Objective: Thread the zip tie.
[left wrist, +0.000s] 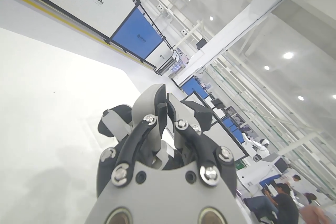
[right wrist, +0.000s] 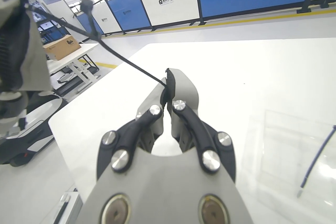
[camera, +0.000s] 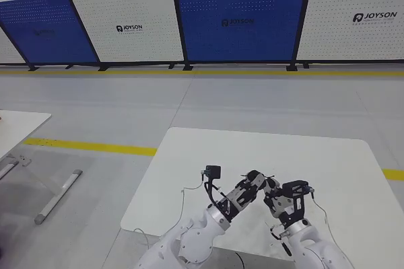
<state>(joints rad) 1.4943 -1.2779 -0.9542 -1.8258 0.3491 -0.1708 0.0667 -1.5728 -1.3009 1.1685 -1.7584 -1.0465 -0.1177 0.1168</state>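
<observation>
Right claw [right wrist: 167, 83] is nearest: pressed together, pinching one end of the black zip tie [right wrist: 126, 58]. The tie leaves the tips and runs through the air above the bench [right wrist: 236, 64] toward the left claw [left wrist: 166, 100], off the surface all the way. Partway along, a short stub branches off and ends in a small block [right wrist: 86, 3]; can't tell whether that's the tie's head. Left claw is also pressed together, with a thin black sliver caught between its pads [left wrist: 160, 95], so it looks clamped on the tie's other end. From the top view, both claws sit tip to tip over the near middle of the bench. Beside the right claw a clear sheet [right wrist: 275, 130] lies flat on the bench with a thin blue strip [right wrist: 319, 154] on it, well apart from the tie.
</observation>
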